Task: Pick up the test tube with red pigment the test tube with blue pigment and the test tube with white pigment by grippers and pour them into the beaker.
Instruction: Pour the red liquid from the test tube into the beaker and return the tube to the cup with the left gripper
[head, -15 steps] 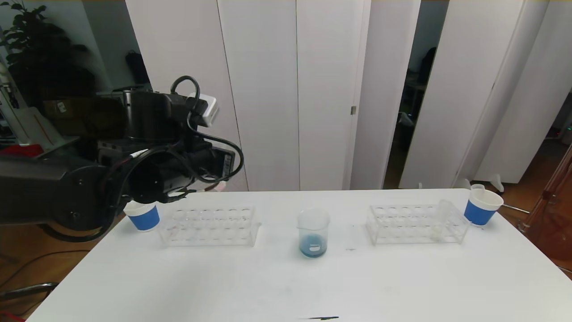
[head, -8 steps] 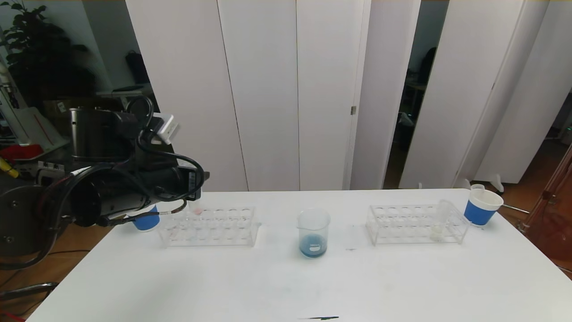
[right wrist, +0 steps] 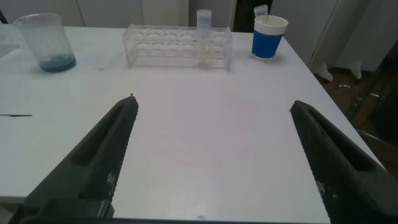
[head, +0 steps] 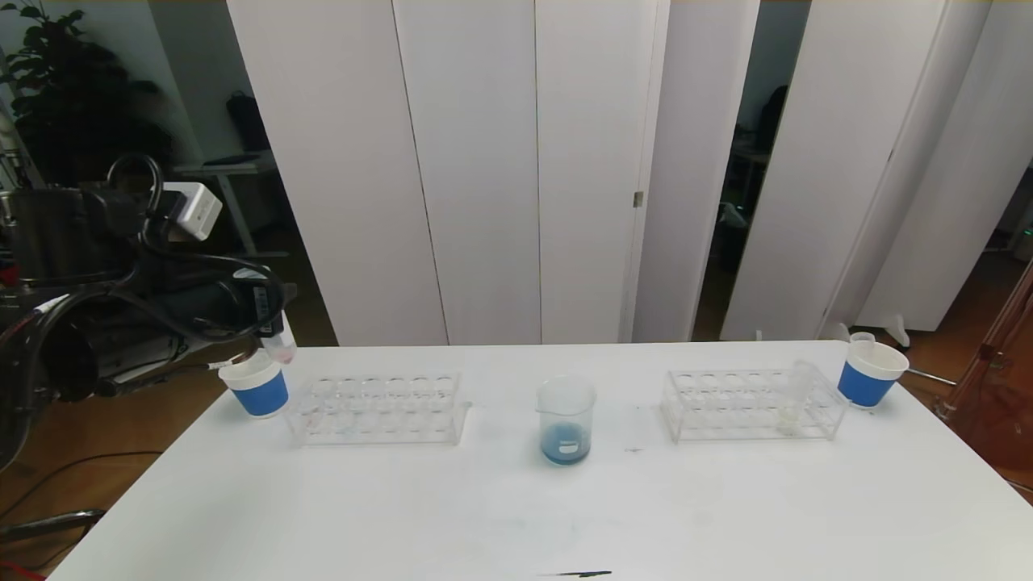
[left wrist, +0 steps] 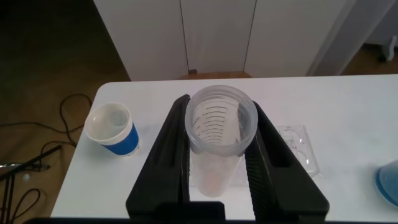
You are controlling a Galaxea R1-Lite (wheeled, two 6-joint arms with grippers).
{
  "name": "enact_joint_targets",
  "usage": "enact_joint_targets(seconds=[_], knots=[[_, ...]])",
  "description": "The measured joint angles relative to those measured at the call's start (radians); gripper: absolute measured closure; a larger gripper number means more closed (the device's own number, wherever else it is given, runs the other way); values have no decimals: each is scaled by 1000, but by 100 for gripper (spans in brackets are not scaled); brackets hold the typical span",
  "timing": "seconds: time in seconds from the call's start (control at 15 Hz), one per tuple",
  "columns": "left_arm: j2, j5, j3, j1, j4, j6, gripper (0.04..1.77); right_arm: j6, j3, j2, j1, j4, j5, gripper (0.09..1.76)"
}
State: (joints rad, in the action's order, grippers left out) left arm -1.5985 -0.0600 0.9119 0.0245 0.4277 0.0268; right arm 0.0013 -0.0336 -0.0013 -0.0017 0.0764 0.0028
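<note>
Left gripper (left wrist: pixel 216 155): jaws clamped on an emptied-looking tube (head: pixel 280 345), just to the right of the left paper cup (head: pixel 257 387). Advice: centre over the cup before releasing. Right gripper (right wrist: pixel 214 155): jaws apart, idle. Beaker (head: pixel 566 420): mid-bench.

Lab: tube racks (head: pixel 378 409), beaker (head: pixel 566 420).

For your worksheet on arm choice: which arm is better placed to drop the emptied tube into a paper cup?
Left. The left gripper already holds the tube just to the right of the left cup.
</note>
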Motion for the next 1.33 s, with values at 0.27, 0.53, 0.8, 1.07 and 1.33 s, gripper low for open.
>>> enact_joint_targets(seconds=[0.27, 0.53, 0.8, 1.07, 1.33], knots=[[-25, 11, -2, -178, 134, 58, 121, -1, 0, 0, 0, 0, 0, 10], [-101, 9, 3, -238, 316, 54, 121, 0, 0, 0, 0, 0, 0, 10], [-214, 7, 4, -286, 410, 20, 121, 0, 0, 0, 0, 0, 0, 10], [-324, 47, 27, -328, 438, -128, 121, 0, 0, 0, 0, 0, 0, 10], [-410, 70, 73, -356, 441, -253, 121, 0, 0, 0, 0, 0, 0, 10]])
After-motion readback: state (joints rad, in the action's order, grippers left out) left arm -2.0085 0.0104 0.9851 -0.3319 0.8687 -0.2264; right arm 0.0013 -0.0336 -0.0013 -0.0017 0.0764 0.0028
